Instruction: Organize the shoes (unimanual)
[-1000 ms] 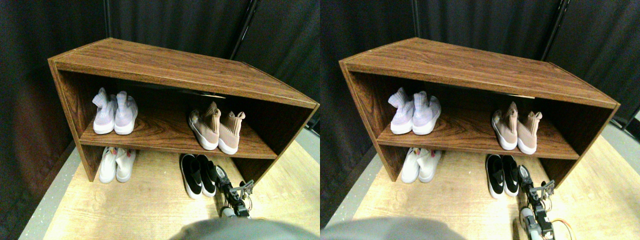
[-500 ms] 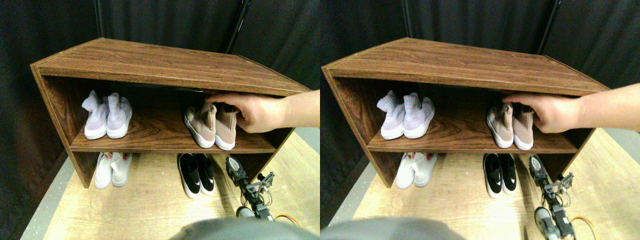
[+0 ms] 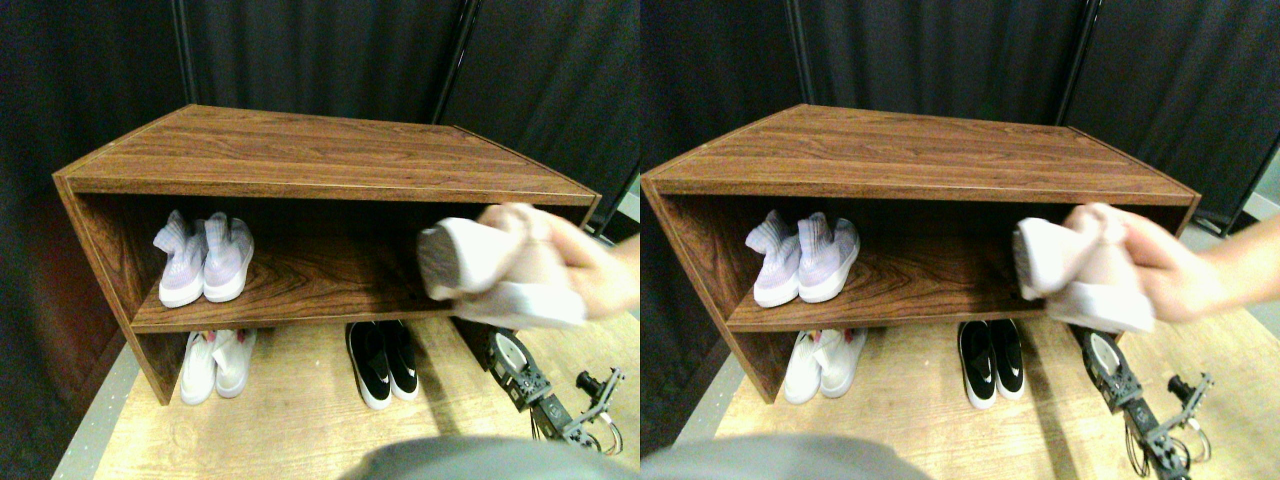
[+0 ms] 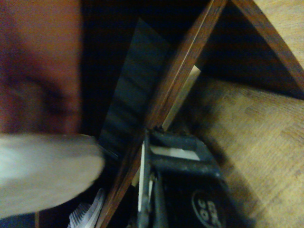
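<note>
**Beige pair lifted off the shelf by a hand**

Now, stereo view: a person's hand (image 3: 590, 275) reaches in from the right and grips the pinkish-beige shoes (image 3: 490, 268), both together, soles showing white. The pair is in the air in front of the rack's (image 3: 300, 165) right end, clear of the middle shelf (image 3: 300, 290) (motion blur hides where the fingers sit).

Lavender shoes (image 3: 205, 258) stand side by side on the left of the shelf, toes toward the camera. On the floor (image 3: 300, 420) under the shelf: white shoes (image 3: 215, 363) at left, black shoes (image 3: 383, 362) near the middle, each pair side by side.

Right gripper (image 3: 512, 358) is held up in the air, well to the right of the black shoes, near the rack's right side panel, under the lifted pair. It carries nothing that shows; whether its jaws are wide or narrow cannot be told from either view.

Wrist view adds what the stereo view lacks: the dark jaw frame close against the rack's wooden edge, and a blurred pale sole (image 4: 45, 173) with the blurred hand (image 4: 40, 66) beside it. It shows no other shoes clearly.
</note>
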`<action>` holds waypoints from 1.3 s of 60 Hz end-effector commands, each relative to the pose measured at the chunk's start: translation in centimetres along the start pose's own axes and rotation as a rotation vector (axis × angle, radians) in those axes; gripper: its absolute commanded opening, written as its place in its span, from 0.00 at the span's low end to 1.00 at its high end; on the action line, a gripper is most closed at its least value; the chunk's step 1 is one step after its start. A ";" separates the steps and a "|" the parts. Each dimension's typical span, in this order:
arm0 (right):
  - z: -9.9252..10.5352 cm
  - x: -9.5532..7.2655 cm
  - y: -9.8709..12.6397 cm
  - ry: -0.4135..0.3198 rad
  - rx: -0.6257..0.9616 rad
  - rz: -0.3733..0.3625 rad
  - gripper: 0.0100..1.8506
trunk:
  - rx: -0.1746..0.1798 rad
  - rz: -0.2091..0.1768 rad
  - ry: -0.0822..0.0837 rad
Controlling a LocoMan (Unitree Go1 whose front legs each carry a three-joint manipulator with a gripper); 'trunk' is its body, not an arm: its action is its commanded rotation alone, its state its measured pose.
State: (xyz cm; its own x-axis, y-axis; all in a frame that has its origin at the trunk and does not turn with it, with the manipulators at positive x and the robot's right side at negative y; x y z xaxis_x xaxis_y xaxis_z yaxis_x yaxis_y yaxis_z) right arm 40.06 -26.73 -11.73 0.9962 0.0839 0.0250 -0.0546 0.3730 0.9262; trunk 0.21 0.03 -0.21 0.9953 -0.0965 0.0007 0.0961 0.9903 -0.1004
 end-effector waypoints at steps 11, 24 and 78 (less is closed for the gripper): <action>-0.4 -2.0 3.8 0.052 -0.060 0.134 0.03 | 0.000 -0.005 -0.044; -1.0 -3.3 5.5 0.080 -0.041 0.199 0.03 | -0.003 0.001 -0.062; -2.3 -3.5 7.4 0.022 -0.061 0.277 0.03 | -0.024 0.029 -0.068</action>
State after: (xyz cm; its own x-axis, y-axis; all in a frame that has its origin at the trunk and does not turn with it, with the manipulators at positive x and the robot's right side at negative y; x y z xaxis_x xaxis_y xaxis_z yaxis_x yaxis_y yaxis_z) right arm 36.27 -22.23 -6.52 0.9527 0.2059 0.2235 -0.2889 0.3855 0.8763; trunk 0.11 -0.06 -0.20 0.9956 -0.0689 0.0639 0.0762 0.9897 -0.1212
